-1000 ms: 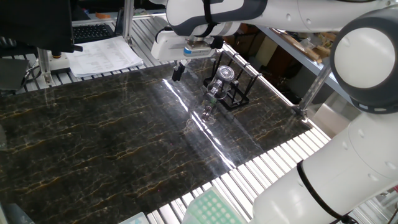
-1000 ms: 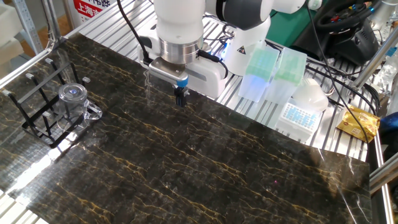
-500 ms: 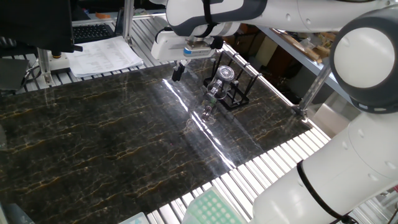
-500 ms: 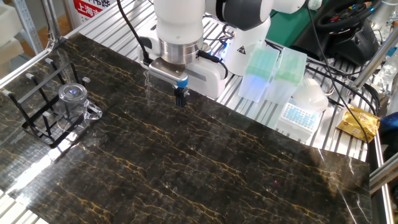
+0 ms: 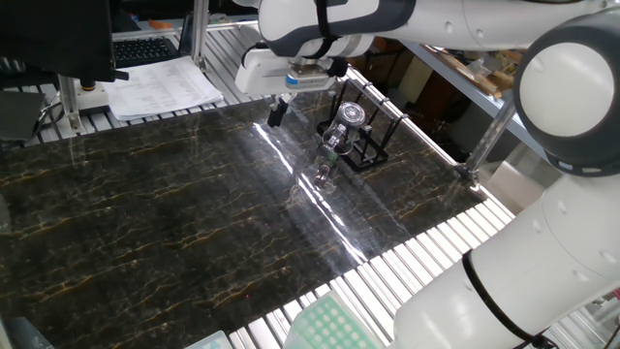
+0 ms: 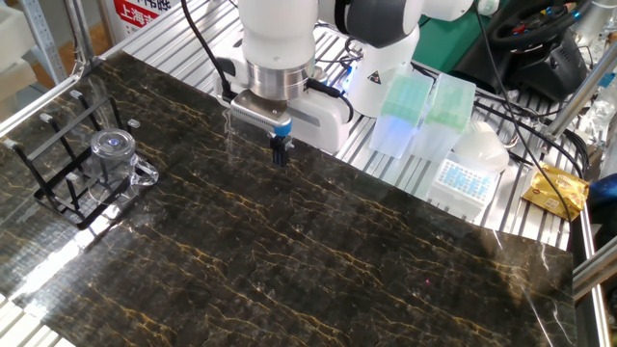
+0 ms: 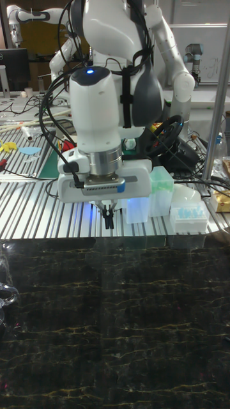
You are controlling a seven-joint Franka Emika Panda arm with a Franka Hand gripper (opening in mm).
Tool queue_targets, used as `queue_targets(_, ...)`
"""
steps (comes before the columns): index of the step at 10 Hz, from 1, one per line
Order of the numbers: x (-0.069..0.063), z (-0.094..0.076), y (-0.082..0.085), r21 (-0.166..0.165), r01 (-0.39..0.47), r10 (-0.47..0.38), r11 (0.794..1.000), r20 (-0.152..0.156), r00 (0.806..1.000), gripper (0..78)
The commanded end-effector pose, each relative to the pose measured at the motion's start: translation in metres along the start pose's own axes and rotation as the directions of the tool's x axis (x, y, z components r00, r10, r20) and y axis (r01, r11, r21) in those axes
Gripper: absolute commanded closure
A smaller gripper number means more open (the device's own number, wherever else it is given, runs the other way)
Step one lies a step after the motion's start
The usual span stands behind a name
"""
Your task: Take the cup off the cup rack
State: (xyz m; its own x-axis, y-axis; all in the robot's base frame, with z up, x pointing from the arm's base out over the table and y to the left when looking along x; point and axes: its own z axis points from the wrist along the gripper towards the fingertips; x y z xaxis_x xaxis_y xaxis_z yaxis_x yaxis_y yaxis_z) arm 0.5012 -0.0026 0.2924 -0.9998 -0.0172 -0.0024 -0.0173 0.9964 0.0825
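Observation:
The clear glass cup (image 5: 346,120) (image 6: 113,157) rests on the black wire cup rack (image 5: 373,131) (image 6: 58,169), at the rack's side facing the table middle, its handle pointing outward. A dim mirror image of it shows on the glossy marble top below. My gripper (image 5: 278,112) (image 6: 280,153) (image 7: 109,221) hangs high above the table near its back edge, well apart from the cup. Its two black fingers are pressed together with nothing between them. The tall fixed view does not show the rack.
Green and white pipette-tip boxes (image 6: 405,108) (image 7: 189,220) and a yellow packet (image 6: 557,189) lie on the slatted bench behind the marble slab (image 6: 318,260). Papers (image 5: 160,87) lie at one far corner. A metal post (image 5: 487,138) stands beyond the rack.

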Motion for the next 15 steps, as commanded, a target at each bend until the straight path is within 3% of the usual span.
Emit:
queue_targets(1, -0.001, 0.0, 0.0, 0.003, 0.006, -0.006, 1.0, 0.006, 1.0, 77.6)
queue_targets(3, -0.001, 0.001, 0.0, 0.016, 0.019, -0.019, 1.0, 0.007, 1.0, 77.6)
queue_targets(4, -0.002, 0.002, 0.0, 0.038, 0.029, -0.029, 0.999, 0.006, 1.0, 77.6)
queue_targets(5, -0.004, 0.003, -0.001, 0.085, 0.038, -0.039, 0.996, 0.003, 0.999, 77.6)
queue_targets(7, -0.008, 0.005, -0.01, 0.113, 0.05, -0.051, 0.992, 0.0, 0.999, 77.6)
queue_targets(11, -0.01, 0.018, -0.045, 0.114, 0.058, -0.059, 0.992, 0.009, 0.998, 77.6)
queue_targets(13, -0.011, 0.023, -0.051, 0.111, 0.056, -0.058, 0.992, 0.013, 0.998, 77.6)
queue_targets(15, -0.02, 0.034, -0.07, 0.114, 0.039, -0.041, 0.993, 0.017, 0.999, 77.6)
